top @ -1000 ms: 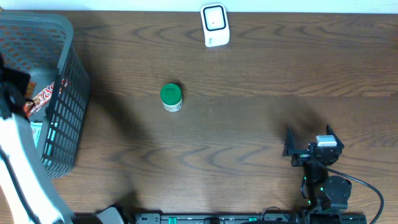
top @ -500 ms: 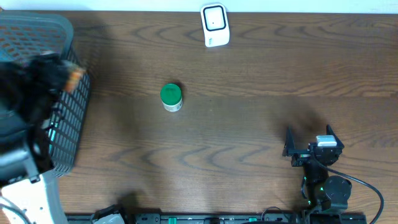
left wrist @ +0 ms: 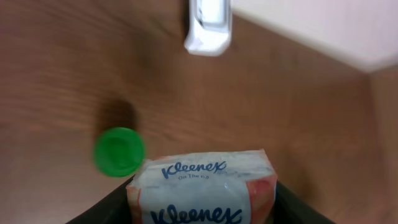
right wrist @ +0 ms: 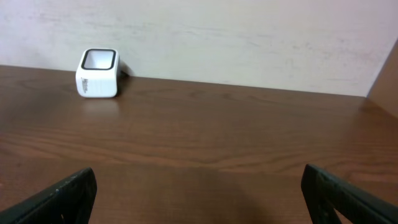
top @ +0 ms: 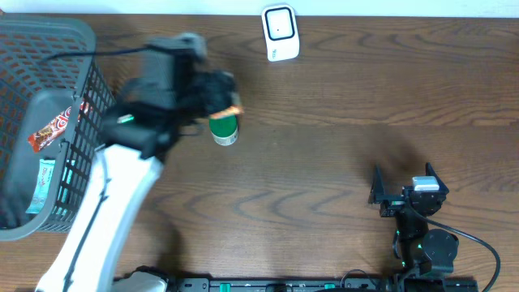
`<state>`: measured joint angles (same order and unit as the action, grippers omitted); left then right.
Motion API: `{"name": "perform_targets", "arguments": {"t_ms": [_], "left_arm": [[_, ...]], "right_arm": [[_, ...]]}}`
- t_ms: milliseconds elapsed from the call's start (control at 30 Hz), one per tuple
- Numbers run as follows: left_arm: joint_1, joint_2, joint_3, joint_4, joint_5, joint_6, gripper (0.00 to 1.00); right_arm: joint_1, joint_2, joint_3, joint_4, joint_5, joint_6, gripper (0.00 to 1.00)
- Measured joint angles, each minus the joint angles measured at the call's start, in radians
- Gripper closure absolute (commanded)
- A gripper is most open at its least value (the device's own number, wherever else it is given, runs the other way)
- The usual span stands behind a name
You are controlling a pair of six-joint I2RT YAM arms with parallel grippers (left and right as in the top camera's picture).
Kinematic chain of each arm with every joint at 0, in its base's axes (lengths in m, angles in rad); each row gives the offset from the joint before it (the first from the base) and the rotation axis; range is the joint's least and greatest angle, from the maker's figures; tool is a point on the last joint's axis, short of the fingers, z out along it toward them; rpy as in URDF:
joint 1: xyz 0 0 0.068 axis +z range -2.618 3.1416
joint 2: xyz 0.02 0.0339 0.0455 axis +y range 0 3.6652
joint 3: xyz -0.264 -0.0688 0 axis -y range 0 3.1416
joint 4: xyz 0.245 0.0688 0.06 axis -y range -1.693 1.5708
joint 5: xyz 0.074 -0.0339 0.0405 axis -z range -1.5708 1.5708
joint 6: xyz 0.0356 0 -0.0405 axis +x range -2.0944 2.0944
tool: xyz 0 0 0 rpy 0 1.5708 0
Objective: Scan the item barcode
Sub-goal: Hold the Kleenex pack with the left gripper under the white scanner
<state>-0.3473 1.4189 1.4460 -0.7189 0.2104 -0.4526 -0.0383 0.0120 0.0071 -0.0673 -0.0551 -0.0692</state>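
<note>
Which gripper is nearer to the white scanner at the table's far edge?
Left. The left gripper, holding a tissue pack, is a little short of the scanner, to its left; the right gripper sits open over the table's right side.

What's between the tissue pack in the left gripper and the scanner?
Nothing visible. Bare table lies between the tissue pack and the scanner; the green-capped jar sits off to the side, out of that line.
</note>
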Motion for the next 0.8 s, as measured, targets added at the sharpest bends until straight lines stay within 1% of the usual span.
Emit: {"name": "perform_targets", "arguments": {"t_ms": [233, 400, 567, 700, 800], "left_arm": [[-0.229, 0.205, 0.000, 0.072, -0.034, 0.215, 0.44], [-0.335, 0.341, 0.000, 0.119, -0.045, 0.355, 0.40], [-0.374, 0.470, 0.000, 0.147, -0.069, 0.452, 0.40], [-0.373, 0.550, 0.000, 0.185, -0.083, 0.494, 0.40], [-0.373, 0.587, 0.000, 0.208, -0.087, 0.510, 0.36]], "right_arm": [[0.000, 0.000, 0.000, 0.000, 0.000, 0.000, 0.01], [0.000, 0.000, 0.000, 0.000, 0.000, 0.000, 0.01], [0.000, 0.000, 0.000, 0.000, 0.000, 0.000, 0.01], [0.000, 0.000, 0.000, 0.000, 0.000, 0.000, 0.01], [0.000, 0.000, 0.000, 0.000, 0.000, 0.000, 0.01]]}}
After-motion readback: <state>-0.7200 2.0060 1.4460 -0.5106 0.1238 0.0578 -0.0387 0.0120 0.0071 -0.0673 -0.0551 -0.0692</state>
